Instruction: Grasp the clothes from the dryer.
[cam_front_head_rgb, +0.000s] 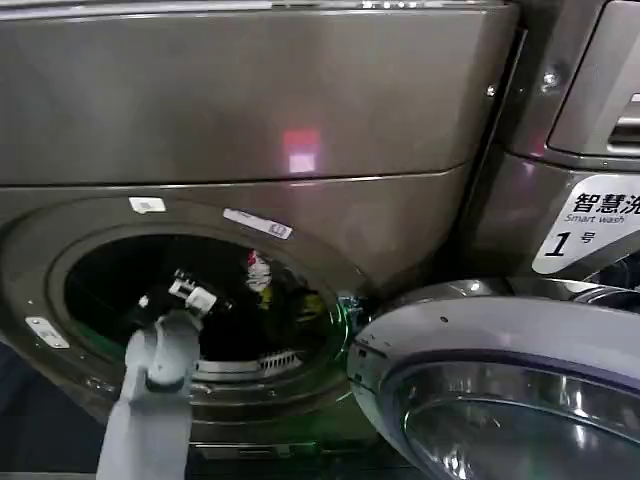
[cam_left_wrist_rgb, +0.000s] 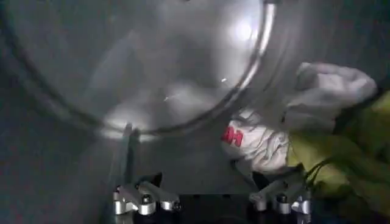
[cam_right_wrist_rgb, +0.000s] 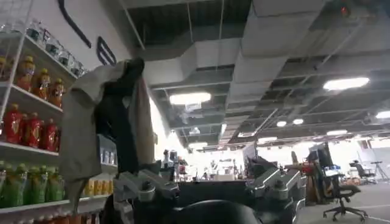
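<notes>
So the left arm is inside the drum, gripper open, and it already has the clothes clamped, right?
Not clamped. In the left wrist view the open left gripper is short of the clothes, nothing between its fingers. The rest stands: the arm is inside the dryer.

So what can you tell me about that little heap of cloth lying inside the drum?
The small bundle of soft clothes lies inside the bronze-grey front-loading dryer, toward the drum's right side. It looks crumpled: a white piece with a red mark and grey folds, lying against yellow-green fabric. The left gripper, open, points into the drum with one finger close beside the white piece; nothing grips the bundle yet.
</notes>
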